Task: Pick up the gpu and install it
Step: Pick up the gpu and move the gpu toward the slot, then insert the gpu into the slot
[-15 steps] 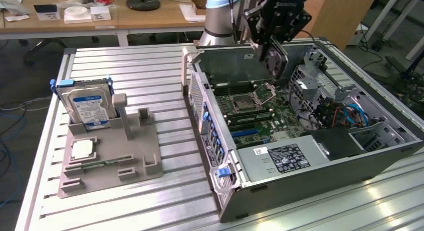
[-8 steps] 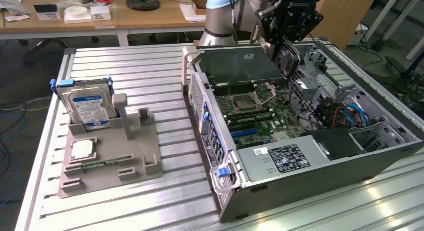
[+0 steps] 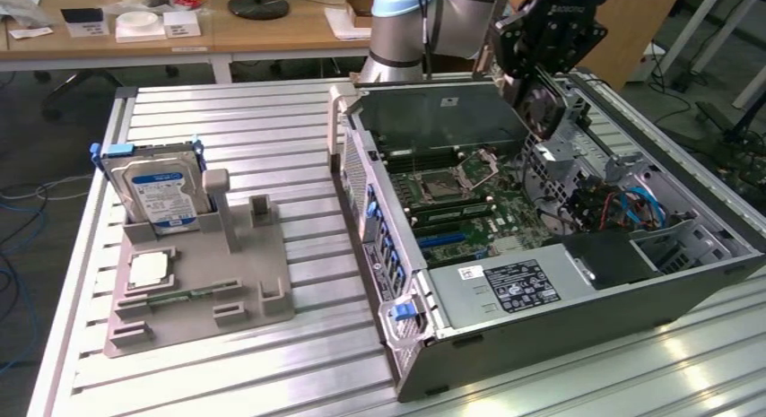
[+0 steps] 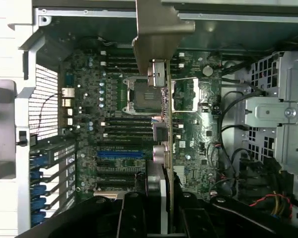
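The gpu [image 3: 543, 101], a dark card with a round fan on one face, hangs edge-down over the far side of the open computer case [image 3: 396, 256]. My gripper [image 3: 535, 72] is shut on its upper edge. In the wrist view the gpu [image 4: 165, 148] shows edge-on between my dark fingers [image 4: 131, 218]. Its silver end bracket [image 4: 156, 29] points toward the case's far wall. Beneath the card lies the motherboard [image 4: 114, 124] with its CPU socket [image 4: 139, 94]. The blue slot [image 4: 120, 154] sits off to one side of the card. The card is above the board, not touching it.
At the exterior view's left, a grey parts holder [image 3: 239, 300] carries an upright blue-labelled hard drive [image 3: 161, 191], a processor chip [image 3: 147, 269] and a green memory stick [image 3: 179, 297]. Inside the case are a power supply [image 3: 509, 287], drive cages [image 3: 611, 179] and loose cables [image 4: 228, 144].
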You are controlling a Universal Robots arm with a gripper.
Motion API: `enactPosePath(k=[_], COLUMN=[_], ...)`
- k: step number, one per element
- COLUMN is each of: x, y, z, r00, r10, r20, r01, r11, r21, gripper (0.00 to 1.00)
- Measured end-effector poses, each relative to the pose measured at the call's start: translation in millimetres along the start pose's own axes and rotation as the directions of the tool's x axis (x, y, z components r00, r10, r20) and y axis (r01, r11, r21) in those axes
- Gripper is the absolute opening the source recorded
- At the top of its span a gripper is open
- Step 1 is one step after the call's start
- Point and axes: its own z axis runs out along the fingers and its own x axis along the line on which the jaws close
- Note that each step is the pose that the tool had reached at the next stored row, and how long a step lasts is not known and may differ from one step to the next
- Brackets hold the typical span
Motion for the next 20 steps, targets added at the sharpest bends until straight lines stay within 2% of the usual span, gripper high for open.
enactPosePath(k=[3, 15, 20], x=[-8.1, -8.1, -8.1], y=[0.1, 0.0, 0.0], z=[0.1, 0.1, 0.1], r00=[1.0, 1.0, 0.9985], r10=[0.0, -0.002, -0.055], r20=[0.0, 0.0, -0.0017], r01=[0.0, 0.002, 0.055], r11=[1.0, 1.0, 0.9985], r21=[-0.0001, -0.0001, 0.0], gripper=[0.28, 0.28, 0.28])
